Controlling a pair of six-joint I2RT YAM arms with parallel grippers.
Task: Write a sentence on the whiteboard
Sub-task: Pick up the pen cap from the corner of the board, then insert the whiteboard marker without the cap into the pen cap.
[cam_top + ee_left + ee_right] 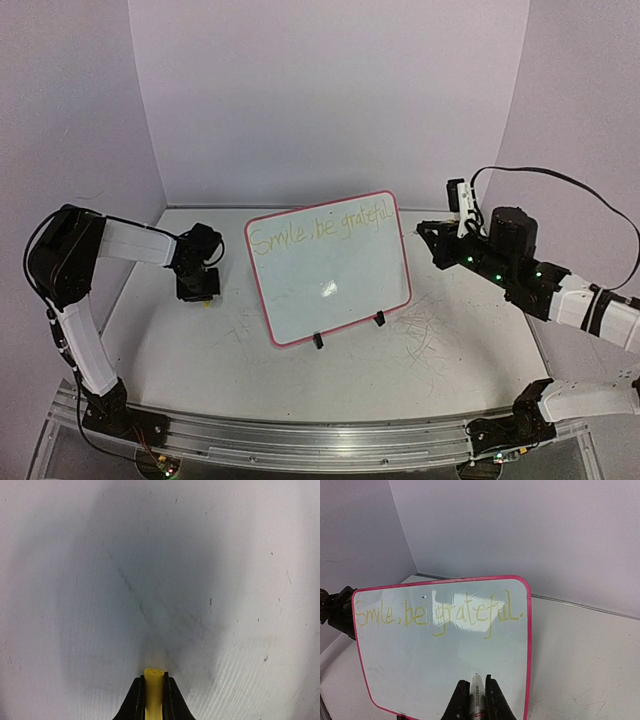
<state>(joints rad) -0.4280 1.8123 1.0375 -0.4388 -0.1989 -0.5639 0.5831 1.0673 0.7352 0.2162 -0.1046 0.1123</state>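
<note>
The whiteboard (335,285) with its pink-red frame stands tilted on two black clip feet (318,341) at mid table. The sentence (320,232), yellow-green "Smile, be grateful.", runs along its top. The right wrist view shows the board (445,665) and the sentence (440,612) head-on. My right gripper (476,682) is shut on a white marker (476,696), tip toward the board's lower part and off its surface. In the top view it (448,232) hovers right of the board. My left gripper (154,680) is shut on a yellow cap (154,692) and points down at the table, left of the board (197,288).
The scuffed white table (430,340) has purple walls on three sides. A black cable (560,180) loops above the right arm. A metal rail (300,440) runs along the near edge between the arm bases.
</note>
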